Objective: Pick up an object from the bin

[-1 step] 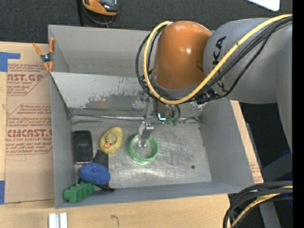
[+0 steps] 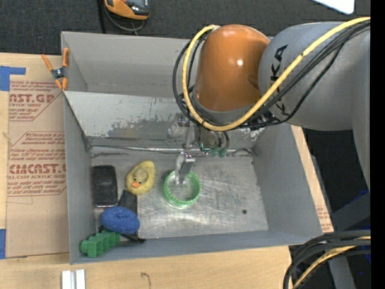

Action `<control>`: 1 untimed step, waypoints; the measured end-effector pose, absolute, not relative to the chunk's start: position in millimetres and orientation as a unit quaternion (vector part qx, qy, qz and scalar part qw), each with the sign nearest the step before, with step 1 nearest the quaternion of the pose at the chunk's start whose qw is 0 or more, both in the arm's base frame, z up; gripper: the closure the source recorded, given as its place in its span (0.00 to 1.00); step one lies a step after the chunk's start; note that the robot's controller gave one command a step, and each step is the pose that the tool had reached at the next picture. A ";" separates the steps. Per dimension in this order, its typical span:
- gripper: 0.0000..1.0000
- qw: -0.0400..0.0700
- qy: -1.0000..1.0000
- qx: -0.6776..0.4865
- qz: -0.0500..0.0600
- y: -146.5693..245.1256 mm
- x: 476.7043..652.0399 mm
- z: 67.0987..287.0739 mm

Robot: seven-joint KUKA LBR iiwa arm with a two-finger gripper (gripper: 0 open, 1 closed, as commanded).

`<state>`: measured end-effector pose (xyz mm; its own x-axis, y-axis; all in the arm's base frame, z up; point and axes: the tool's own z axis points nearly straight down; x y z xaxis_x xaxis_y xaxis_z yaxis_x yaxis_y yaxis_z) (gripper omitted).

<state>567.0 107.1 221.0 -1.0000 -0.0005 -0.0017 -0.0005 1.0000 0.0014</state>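
Note:
My gripper hangs low under the orange wrist cover, in the middle of the bin. Its tip is down at the far rim of a clear green ring that lies flat on the bin floor. I cannot tell whether it touches the ring. A yellow rubber duck sits just left of the ring, close to the gripper but apart from it.
Along the bin's left side lie a black rectangular block, a blue fuzzy lump and a green toothed piece in the front left corner. The arm covers the back right of the bin.

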 end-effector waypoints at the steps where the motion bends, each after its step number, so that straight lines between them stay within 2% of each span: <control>1: 0.00 0.004 1.000 -0.008 0.001 98.0 567.6 173.9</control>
<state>567.6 98.0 173.9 -0.9998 -0.0165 -0.0090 -0.0165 0.9999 0.0020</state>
